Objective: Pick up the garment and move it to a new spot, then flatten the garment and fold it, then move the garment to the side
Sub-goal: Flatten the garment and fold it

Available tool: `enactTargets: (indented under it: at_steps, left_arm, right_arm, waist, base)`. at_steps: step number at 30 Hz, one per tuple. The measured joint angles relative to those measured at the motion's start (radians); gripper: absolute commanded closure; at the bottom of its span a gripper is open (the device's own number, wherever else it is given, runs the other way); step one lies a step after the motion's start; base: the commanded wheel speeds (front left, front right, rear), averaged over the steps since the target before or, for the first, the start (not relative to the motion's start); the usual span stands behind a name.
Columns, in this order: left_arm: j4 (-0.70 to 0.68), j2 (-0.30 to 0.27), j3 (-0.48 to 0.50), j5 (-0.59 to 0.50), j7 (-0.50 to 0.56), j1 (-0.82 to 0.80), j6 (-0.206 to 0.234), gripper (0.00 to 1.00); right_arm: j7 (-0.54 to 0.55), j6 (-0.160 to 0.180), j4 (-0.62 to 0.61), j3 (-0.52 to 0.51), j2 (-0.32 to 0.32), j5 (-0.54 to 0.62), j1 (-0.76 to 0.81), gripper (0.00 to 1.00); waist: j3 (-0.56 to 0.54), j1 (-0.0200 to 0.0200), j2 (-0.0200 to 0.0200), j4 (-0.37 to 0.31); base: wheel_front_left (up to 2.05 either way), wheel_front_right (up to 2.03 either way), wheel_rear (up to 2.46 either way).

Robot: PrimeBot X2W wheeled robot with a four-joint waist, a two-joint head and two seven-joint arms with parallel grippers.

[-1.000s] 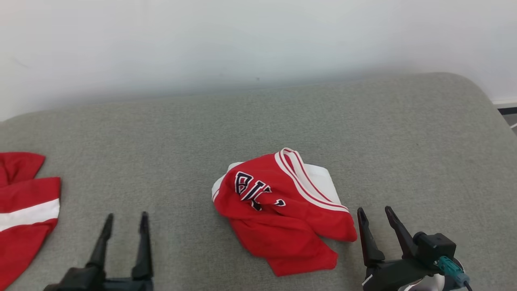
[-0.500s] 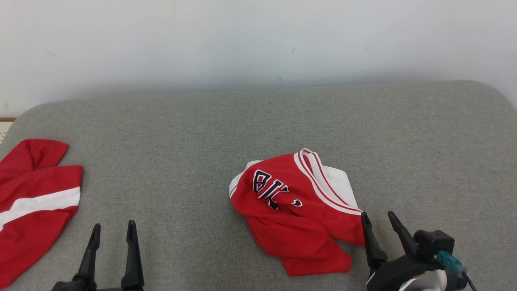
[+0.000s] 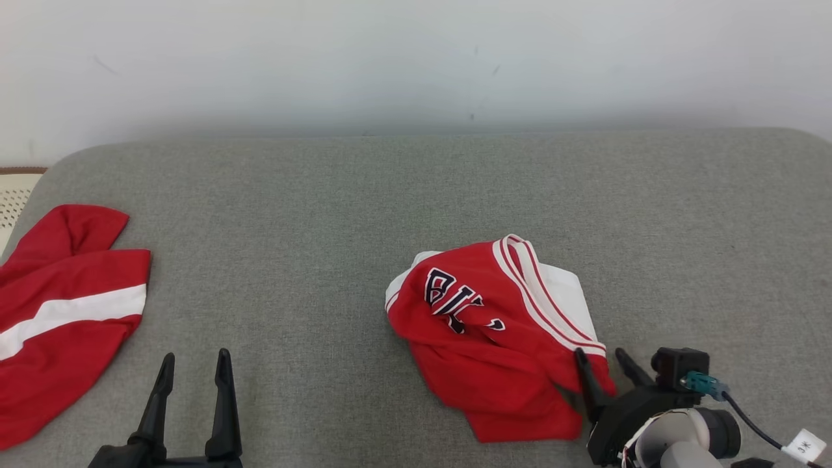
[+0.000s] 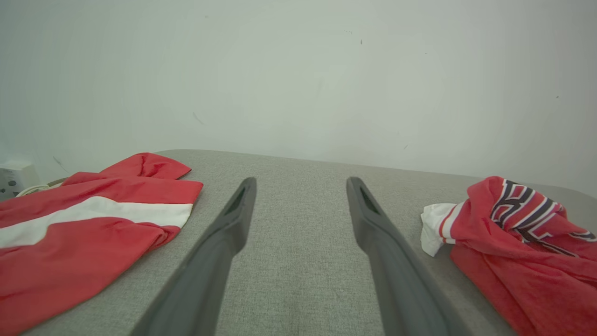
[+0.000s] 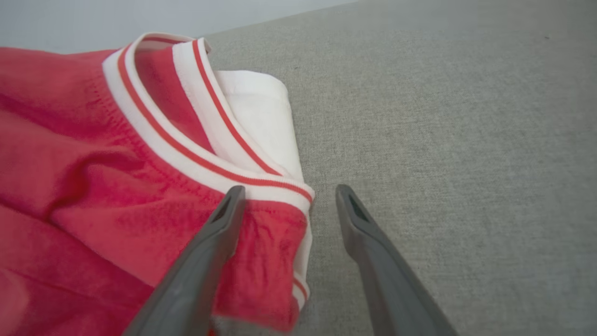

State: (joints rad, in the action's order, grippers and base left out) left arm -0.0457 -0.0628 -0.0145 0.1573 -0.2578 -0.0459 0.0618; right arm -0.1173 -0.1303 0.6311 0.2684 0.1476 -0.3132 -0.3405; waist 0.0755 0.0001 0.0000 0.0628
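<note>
Gray padded surface (image 3: 325, 214): L tool (image 3: 195, 356) low, pointing fwd, wide, empty; R tool (image 3: 599, 354) wide, straddling jersey (image 3: 494, 325) edge.

Bare cushion (image 3: 292, 214) lies between garment (image 3: 481, 338) and red cloth (image 3: 58, 338)

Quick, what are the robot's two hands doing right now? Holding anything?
Left gripper: open, holding nothing.
Right gripper: open at the edge of the jersey, not gripping it.

jersey (image 3: 497, 338): black, white-edged "BU", the rest lost in folds, centre-right of frame
tag (image 3: 803, 446): print too small to read, lower right
</note>
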Motion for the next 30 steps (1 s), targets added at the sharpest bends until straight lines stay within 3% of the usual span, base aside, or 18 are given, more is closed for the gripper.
enactTargets:
  at_steps: [1,2,3,4,16,30]
  left_arm:
    - [0.001,0.002,0.001,0.0,0.0,-0.001,-0.004,0.0]
    - [0.002,0.003,0.002,0.0,0.0,-0.002,-0.007,0.0]
    - [0.003,0.004,0.003,0.0,0.0,-0.002,-0.007,0.0]
    - [0.003,0.004,0.004,0.0,0.0,-0.002,-0.007,0.0]
    - [0.016,0.01,0.021,-0.002,0.0,-0.005,-0.015,0.0]
    - [0.038,0.012,0.01,-0.001,0.0,0.02,-0.007,0.0]
  right_arm:
    - [0.004,0.0,0.014,0.009,-0.001,-0.007,-0.006,0.04]
    - [0.007,0.0,0.029,0.018,-0.002,-0.014,-0.01,0.15]
    - [0.007,0.0,0.04,0.025,-0.003,-0.022,-0.014,0.64]
    - [0.001,0.0,0.046,0.036,-0.002,-0.025,-0.017,1.0]
    - [-0.119,0.0,0.044,0.104,0.016,-0.031,-0.118,1.0]
    - [-0.122,0.0,-0.049,0.253,0.051,-0.112,-0.395,1.0]
  waist:
    - [0.001,0.0,0.0,0.003]
    - [0.002,0.0,0.0,0.005]
    - [0.003,0.0,0.0,0.007]
    - [0.004,0.0,0.0,0.009]
    - [-0.003,0.0,0.0,0.011]
    - [-0.077,-0.0001,0.0,0.0]
  base:
    - [0.0,0.0,0.0]
    - [0.0,0.0,0.0]
    - [0.0,0.0,0.0]
    - [0.0,0.0,0.0]
    - [0.0,0.0,0.0]
    - [0.0,0.0,0.0]
